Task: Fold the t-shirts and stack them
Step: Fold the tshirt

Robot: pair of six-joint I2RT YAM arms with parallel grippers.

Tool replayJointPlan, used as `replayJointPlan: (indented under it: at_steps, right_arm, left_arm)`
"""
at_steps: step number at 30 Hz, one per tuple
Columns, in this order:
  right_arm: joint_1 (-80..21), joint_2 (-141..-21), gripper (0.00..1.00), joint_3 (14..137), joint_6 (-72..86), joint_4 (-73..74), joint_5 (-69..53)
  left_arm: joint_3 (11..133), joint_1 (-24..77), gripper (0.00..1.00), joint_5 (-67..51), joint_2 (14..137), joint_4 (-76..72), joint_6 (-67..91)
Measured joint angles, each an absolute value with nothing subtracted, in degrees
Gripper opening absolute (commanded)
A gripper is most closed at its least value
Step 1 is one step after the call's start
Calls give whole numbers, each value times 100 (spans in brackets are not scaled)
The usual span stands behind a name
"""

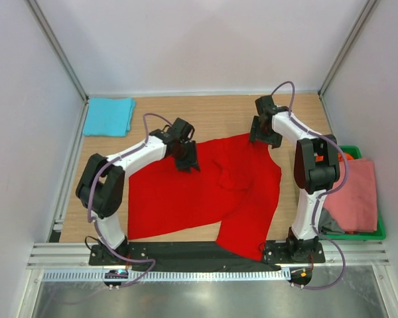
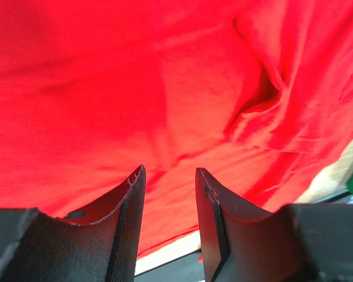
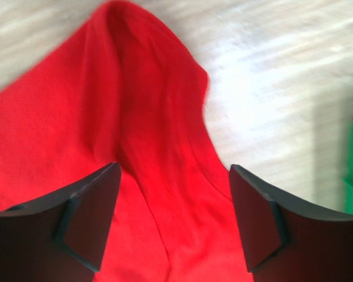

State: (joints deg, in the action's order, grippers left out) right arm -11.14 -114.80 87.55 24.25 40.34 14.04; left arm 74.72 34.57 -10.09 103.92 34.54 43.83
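A bright red t-shirt (image 1: 205, 189) lies spread and rumpled across the middle of the wooden table, one corner hanging over the near edge. My left gripper (image 1: 188, 160) hovers over its middle. In the left wrist view the left gripper (image 2: 170, 170) is open, with only red cloth (image 2: 165, 88) beneath it. My right gripper (image 1: 265, 137) is over the shirt's far right corner. It stands wide open (image 3: 173, 170) above a ridge of red cloth (image 3: 141, 117). A folded turquoise t-shirt (image 1: 108, 116) lies at the far left. A salmon pink t-shirt (image 1: 355, 195) rests in the crate.
A green plastic crate (image 1: 378, 233) stands at the right edge of the table, beside the right arm, with a bit of dark grey cloth (image 1: 329, 222) at its near side. Bare wood (image 1: 219, 112) shows along the far side. White walls enclose the table.
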Motion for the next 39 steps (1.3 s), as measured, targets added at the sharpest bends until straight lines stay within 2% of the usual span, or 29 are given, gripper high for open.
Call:
replayJointPlan:
  at_steps: [5,8,10,11,13,14,15,25,36,39]
  right_arm:
    - [-1114,-10923,83,8825,2366,4615,1535]
    - [-1107,-10468,74,8779,2414,4733,1337]
    - [-1107,-10066,50,8431,2541,4515,1127]
    - [-1107,-9874,32,8197,2622,4431,1057]
    - [-1107,-9452,23,7548,2875,4213,919]
    - [-1107,-9343,12,7325,2961,4112,888]
    - [-1107,-9255,11,7078,3039,4001,873]
    - [-832,-9456,15,6302,2974,3044,963]
    - [-185,-10508,16,6628,2753,2604,696]
    - [-176,-10726,29,6991,2720,2794,854]
  left_arm:
    - [7511,2711,40,-888,10077,3804,3557]
    - [7507,2174,39,-851,10119,3894,3234]
    - [7459,1903,39,-746,10154,3876,3085]
    - [7404,1815,39,-703,10162,3872,3015]
    - [7314,1726,39,-659,10204,3863,2908]
    - [7286,1667,39,-652,10250,3863,2847]
    - [7266,1608,39,-648,10313,3861,2799]
    - [7203,1037,38,-672,10844,3850,2812]
    - [8851,1011,38,-685,11942,4418,2799]
    - [8892,1011,40,-530,11944,4451,2799]
